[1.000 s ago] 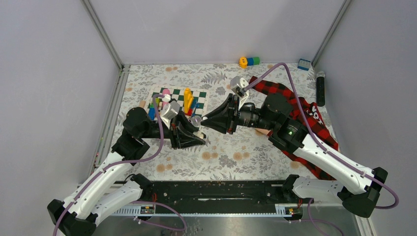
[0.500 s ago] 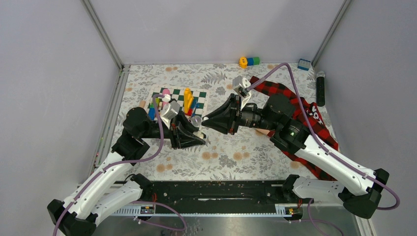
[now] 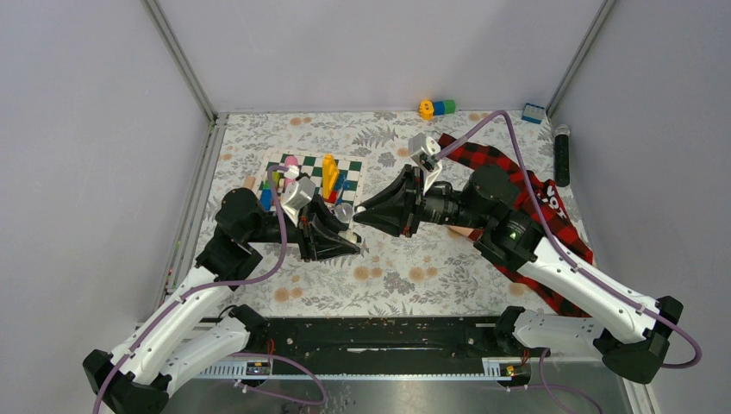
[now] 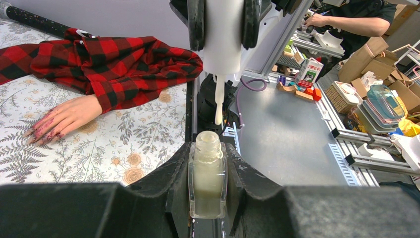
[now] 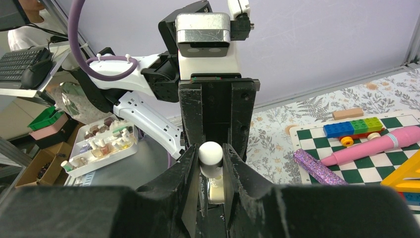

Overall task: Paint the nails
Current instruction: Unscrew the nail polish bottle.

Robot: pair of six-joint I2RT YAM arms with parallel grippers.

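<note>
Two clenched tools: left gripper holds an open glass polish bottle, right gripper its white brush cap; overhead, the right arm hides the pink nails.

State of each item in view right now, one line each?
polish bottle: uncapped, clamped in left gripper jaws
cap: off bottle, clamped in right gripper jaws
brush: out of bottle, near its neck
nails: stained reddish-pink
dummy hand: flat on table, untouched

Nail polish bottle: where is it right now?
Left wrist view: the nail polish bottle sits clamped in the left gripper, its open mouth facing the brush cap.
</note>
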